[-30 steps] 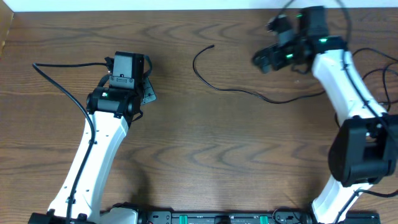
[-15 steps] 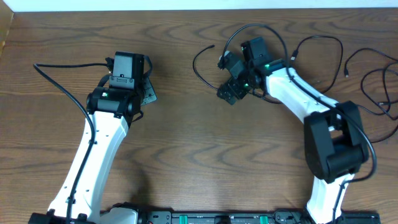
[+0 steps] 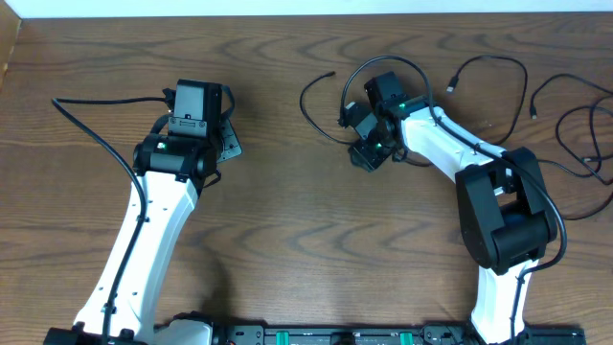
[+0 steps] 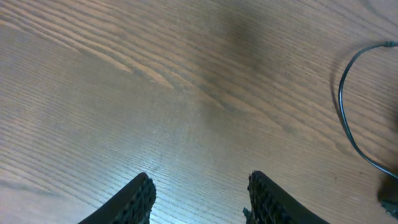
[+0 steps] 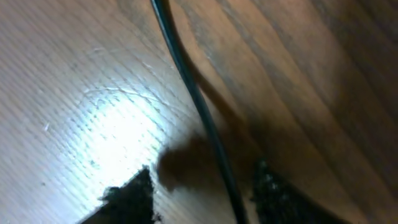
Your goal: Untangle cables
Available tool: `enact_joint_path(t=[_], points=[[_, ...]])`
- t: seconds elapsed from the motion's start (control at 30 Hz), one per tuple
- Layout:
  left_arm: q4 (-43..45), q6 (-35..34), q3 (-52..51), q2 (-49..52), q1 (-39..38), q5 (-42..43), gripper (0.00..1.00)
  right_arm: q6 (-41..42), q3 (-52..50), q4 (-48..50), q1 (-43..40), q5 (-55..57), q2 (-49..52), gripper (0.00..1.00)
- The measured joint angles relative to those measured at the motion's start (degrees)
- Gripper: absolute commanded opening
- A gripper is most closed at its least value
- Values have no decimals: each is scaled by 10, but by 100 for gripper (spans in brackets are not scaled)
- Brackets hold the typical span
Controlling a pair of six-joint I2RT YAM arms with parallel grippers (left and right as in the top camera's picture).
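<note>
A thin black cable (image 3: 308, 110) lies in an open loop on the wooden table, one plug end at the top (image 3: 330, 74). My right gripper (image 3: 356, 136) is low over the loop's lower right stretch. In the right wrist view that cable (image 5: 198, 106) runs down between my two fingers, close to the right one, and the right gripper (image 5: 202, 180) is open around it with a gap on both sides. My left gripper (image 3: 228, 144) hovers left of the loop, open and empty (image 4: 199, 183). The same cable (image 4: 343, 106) curves along the right edge of the left wrist view.
More thin black cables lie in loops at the far right of the table (image 3: 488, 62) (image 3: 575, 125). The table's back edge (image 3: 287, 13) runs just beyond them. A thicker black lead (image 3: 96, 134) trails from the left arm.
My right arm has swung from the back right corner leftward and down onto the cable loop, and its jaws have narrowed around the cable. The left arm has stayed put.
</note>
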Motion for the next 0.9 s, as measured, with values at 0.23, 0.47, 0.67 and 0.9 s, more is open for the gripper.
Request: enact_joint_path(t=[0.23, 0.47, 0.67, 0.9], points=[[0, 0, 0, 0, 0, 0, 49, 10, 0, 44, -2, 17, 0, 12], [0, 0, 0, 0, 0, 0, 50, 38, 12, 76, -28, 57, 0, 5], [0, 0, 0, 0, 0, 0, 49, 46, 70, 80, -82, 165, 0, 2], [0, 0, 0, 0, 0, 0, 50, 45, 108, 80, -176, 295, 0, 1]])
